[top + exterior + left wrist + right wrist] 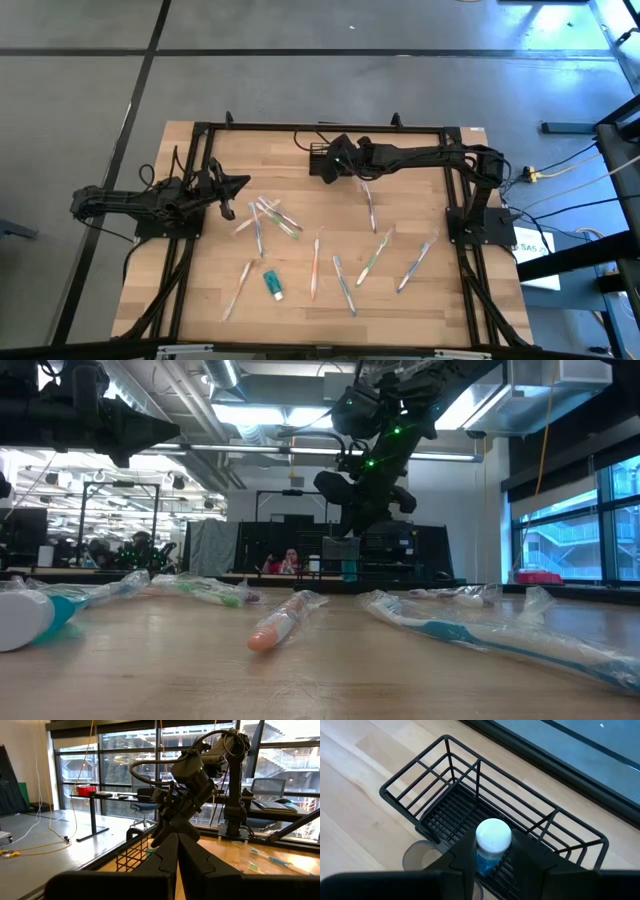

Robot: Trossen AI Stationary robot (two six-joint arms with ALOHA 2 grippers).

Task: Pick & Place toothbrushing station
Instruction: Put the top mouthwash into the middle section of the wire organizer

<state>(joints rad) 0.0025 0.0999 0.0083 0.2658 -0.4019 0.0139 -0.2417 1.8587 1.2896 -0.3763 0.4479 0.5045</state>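
The toothbrushing station (320,160) stands near the table's (200,300) far edge, just inside the dark frame rail, with bare wood on its left. The right gripper (492,851) hangs over the caddy's open top, pinching a white-capped teal tube (492,845) (no label readable). The left gripper (177,851), fingers pressed together, waits well left of the caddy. Toothbrushes (370,262) lie scattered nearer the front; another teal tube (272,286) lies among them.
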